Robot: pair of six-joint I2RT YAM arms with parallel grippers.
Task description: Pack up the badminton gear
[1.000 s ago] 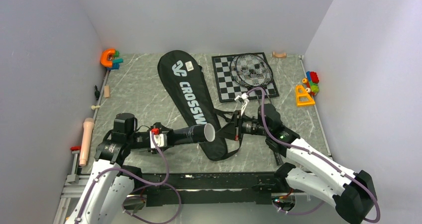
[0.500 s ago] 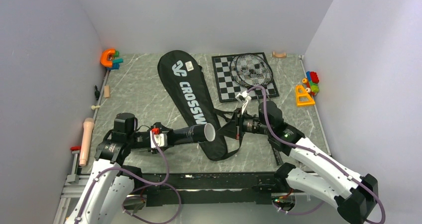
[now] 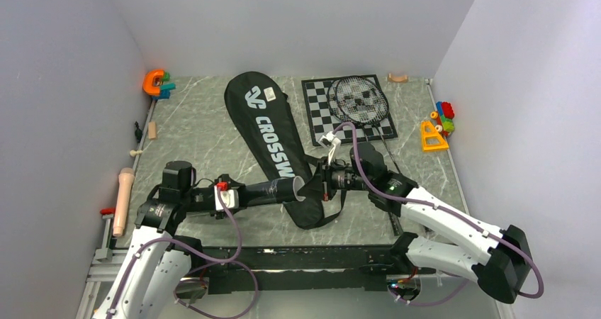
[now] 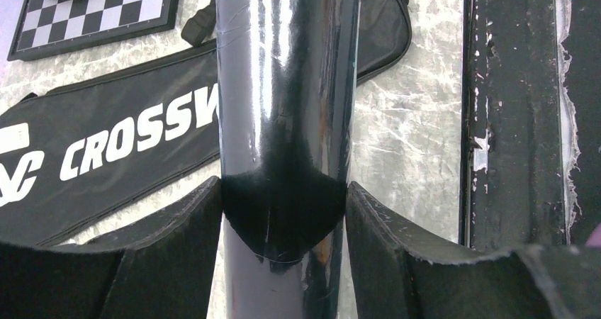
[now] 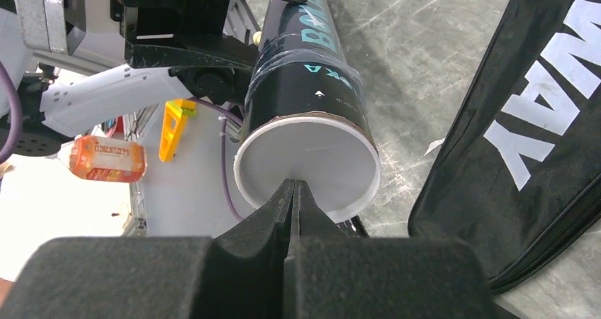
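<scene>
My left gripper (image 3: 230,195) (image 4: 283,191) is shut on the long dark tube (image 3: 266,190) (image 4: 283,99) and holds it level above the table. The tube's white round lid (image 3: 300,188) (image 5: 308,163) faces right. Coming in from the right, my right gripper (image 3: 317,183) (image 5: 293,184) is shut and empty, its tips against the lid's face. The black "CROSSWAY" racket bag (image 3: 266,131) (image 4: 106,142) (image 5: 524,135) lies flat under both, running to the back. A black racket's strung head (image 3: 360,99) rests on the chessboard (image 3: 322,120). No shuttlecock shows.
An orange C-shaped toy (image 3: 154,82) sits at the back left. Coloured blocks (image 3: 444,115) and an orange triangle (image 3: 434,136) lie along the right edge. Wooden pieces (image 3: 125,200) lie off the left edge. A black rail (image 4: 514,106) borders the near edge.
My right gripper has moved left, from a gap beside the tube to its tips on the white lid. The left arm and the tube have stayed still.
</scene>
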